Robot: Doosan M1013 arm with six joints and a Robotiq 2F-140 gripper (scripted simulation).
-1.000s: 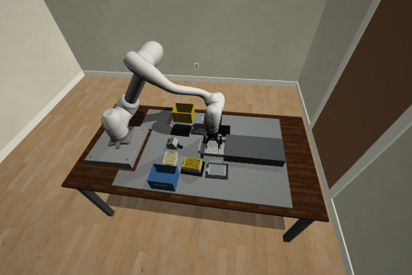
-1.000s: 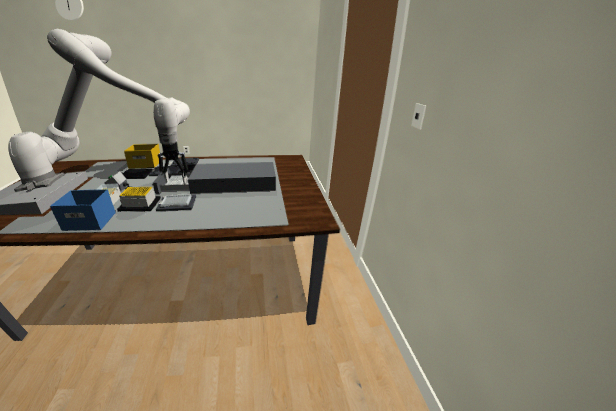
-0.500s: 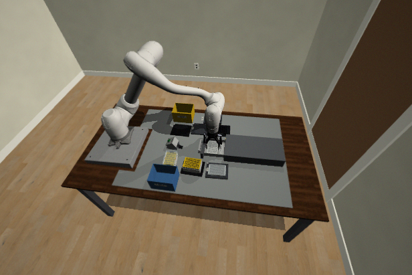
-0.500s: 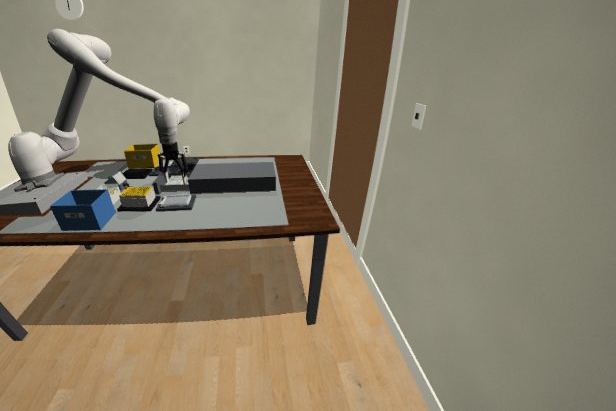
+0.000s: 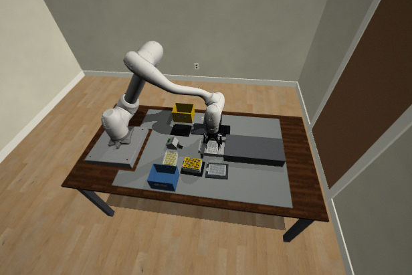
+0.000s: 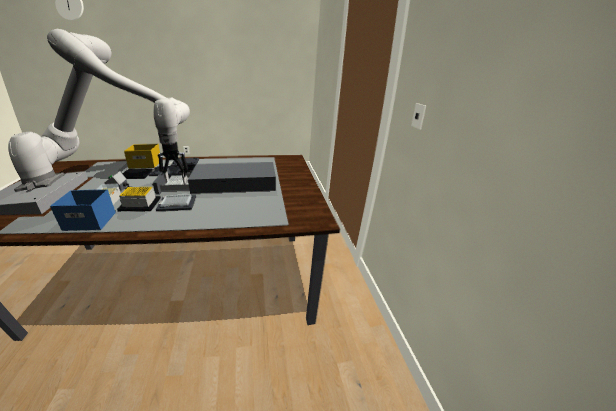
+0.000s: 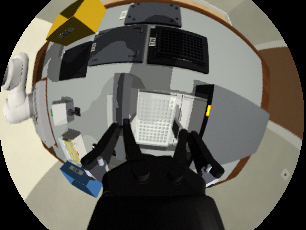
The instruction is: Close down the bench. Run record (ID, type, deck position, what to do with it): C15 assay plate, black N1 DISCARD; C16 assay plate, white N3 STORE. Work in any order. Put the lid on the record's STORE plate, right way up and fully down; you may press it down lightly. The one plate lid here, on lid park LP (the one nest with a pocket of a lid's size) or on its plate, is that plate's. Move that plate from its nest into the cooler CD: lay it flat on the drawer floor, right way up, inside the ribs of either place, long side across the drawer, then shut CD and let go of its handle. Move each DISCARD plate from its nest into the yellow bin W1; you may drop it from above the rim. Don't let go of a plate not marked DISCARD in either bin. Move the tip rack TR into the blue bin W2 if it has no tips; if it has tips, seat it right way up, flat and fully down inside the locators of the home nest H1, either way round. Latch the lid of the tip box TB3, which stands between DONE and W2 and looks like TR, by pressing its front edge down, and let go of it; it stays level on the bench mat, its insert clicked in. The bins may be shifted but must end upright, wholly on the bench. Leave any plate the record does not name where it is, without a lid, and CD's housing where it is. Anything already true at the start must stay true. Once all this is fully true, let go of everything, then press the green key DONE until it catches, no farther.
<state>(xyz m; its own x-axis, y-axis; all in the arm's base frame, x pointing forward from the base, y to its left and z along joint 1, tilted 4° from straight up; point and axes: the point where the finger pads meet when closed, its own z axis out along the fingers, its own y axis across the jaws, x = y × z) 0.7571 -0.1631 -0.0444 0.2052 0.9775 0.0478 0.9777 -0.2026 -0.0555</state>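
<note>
White plate: a pale well plate (image 5: 212, 147) sits in the pulled-out drawer (image 5: 202, 148) at the left end of the dark grey cooler (image 5: 255, 149), gripped from above.
End effector: the black end effector (image 5: 213, 142) points straight down, its fingers about half open and clamped on the plate's two sides.
Arm: the white arm (image 5: 174, 87) arches over from its grey base plate (image 5: 100, 159) at the tabletop's left.
Yellow bin: the yellow bin (image 5: 182, 112) stands behind the arm's wrist, near the back edge of the grey mat (image 5: 254, 187).
Blue bin: the blue bin (image 5: 163, 177) stands at the front.
Tip racks: a yellow-topped rack (image 5: 192, 164) lies just right of the blue bin, with a paler one (image 5: 170, 158) behind the bin.
Lid: a clear lid (image 5: 217, 170) rests in its dark frame, right of the yellow-topped rack.
</note>
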